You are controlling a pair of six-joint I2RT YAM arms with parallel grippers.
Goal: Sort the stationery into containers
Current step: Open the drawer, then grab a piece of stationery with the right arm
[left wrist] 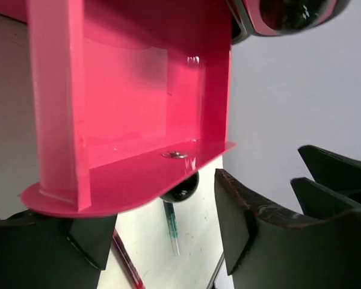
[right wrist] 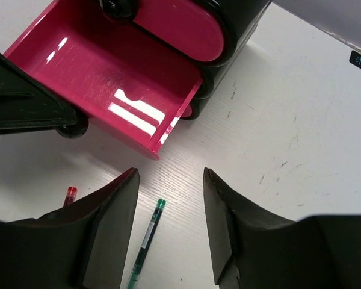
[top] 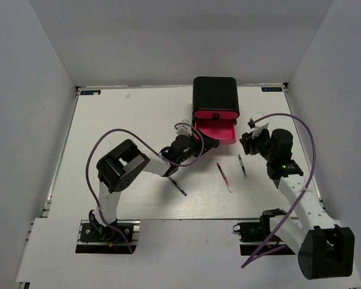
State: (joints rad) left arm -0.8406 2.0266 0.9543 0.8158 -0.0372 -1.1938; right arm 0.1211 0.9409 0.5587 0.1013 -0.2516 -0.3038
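Note:
The black cabinet [top: 215,95] stands at the back with its lowest pink drawer [top: 216,130] pulled out; the drawer's inside [right wrist: 114,78] looks bare. My left gripper [top: 200,144] is open at the drawer's front, its fingers [left wrist: 246,223] on either side of the black knob [left wrist: 180,188] without touching it. My right gripper [top: 251,142] hangs open to the right of the drawer, above a green pen [right wrist: 145,238]. On the table lie the green pen [top: 242,165], a red pen [top: 224,177] and a dark blue pen [top: 177,185].
A closed pink drawer [right wrist: 180,27] with its own knob [right wrist: 117,7] sits above the open one. White walls enclose the table on three sides. A purple cable loops over each arm.

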